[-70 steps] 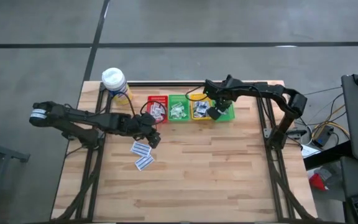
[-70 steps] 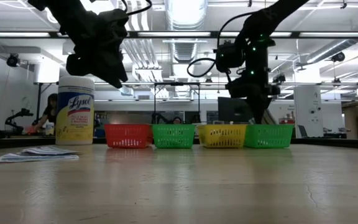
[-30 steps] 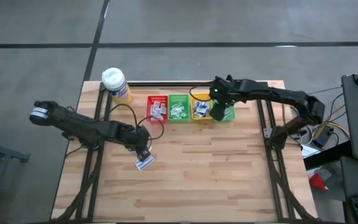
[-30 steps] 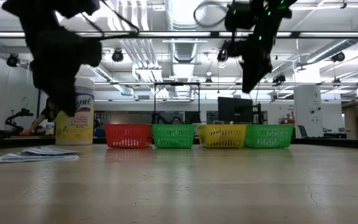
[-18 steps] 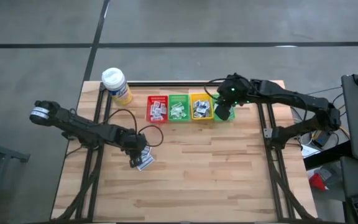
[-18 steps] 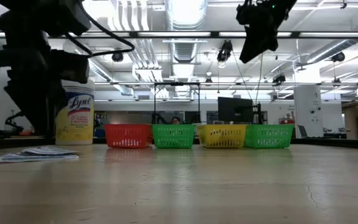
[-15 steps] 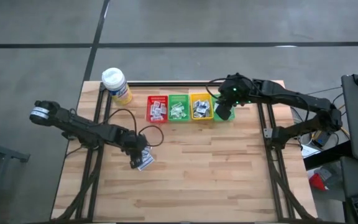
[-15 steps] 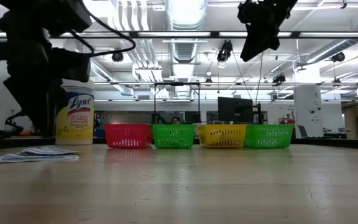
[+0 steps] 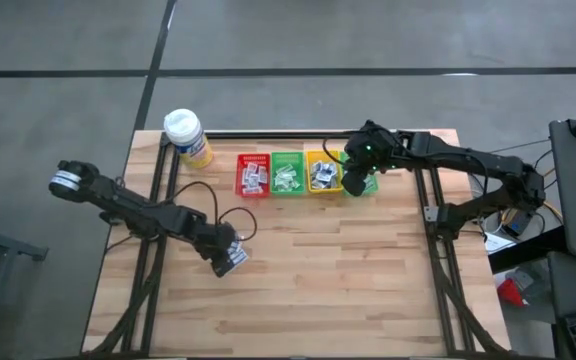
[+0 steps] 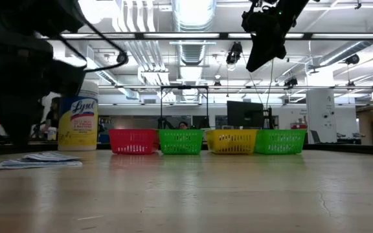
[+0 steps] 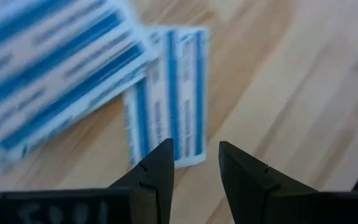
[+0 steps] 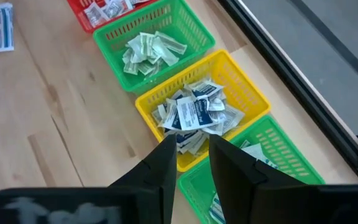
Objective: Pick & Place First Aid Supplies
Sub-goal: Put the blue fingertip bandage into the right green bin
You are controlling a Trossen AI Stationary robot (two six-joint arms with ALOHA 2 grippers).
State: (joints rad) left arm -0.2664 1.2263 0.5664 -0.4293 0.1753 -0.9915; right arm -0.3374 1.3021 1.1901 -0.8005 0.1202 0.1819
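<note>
Left gripper poised low over the blue-striped packets on the bare wooden table; its fingers stand slightly parted with nothing between them, apparently lined up to pinch the nearer packet's edge. Right gripper hangs above the yellow bin, fingers narrowly apart and empty, probably between drops. Sorted sachets fill the row: red bin, green bin, yellow bin, second green bin. A wipes canister stands at the far-left corner, clear of both arms.
</note>
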